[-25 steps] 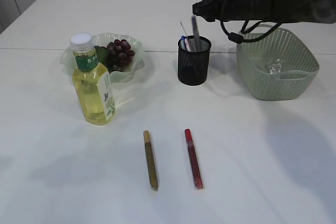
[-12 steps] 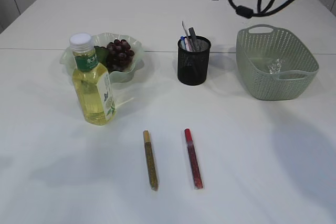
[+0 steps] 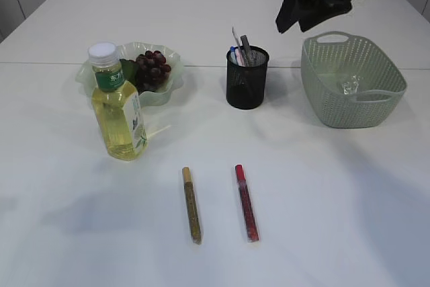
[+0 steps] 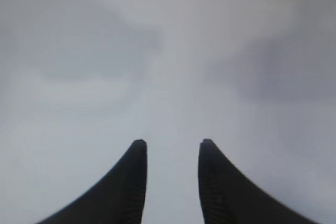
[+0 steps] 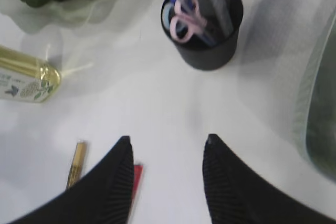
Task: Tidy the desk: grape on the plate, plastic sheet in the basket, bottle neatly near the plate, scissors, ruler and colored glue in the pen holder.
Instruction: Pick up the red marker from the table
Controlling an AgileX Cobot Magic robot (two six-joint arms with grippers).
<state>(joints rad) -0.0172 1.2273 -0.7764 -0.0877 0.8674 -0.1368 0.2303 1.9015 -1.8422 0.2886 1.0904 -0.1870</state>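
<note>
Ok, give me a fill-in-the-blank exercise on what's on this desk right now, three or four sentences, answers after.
1. The dark purple grapes lie on the pale green ____.
2. The pink-handled scissors stand in the black mesh ____.
3. The gold glitter glue pen and the ____ glitter glue pen lie side by side on the white table.
4. The yellow-green drink bottle has a ____ cap.

Missing words: plate; pen holder; red; white
</note>
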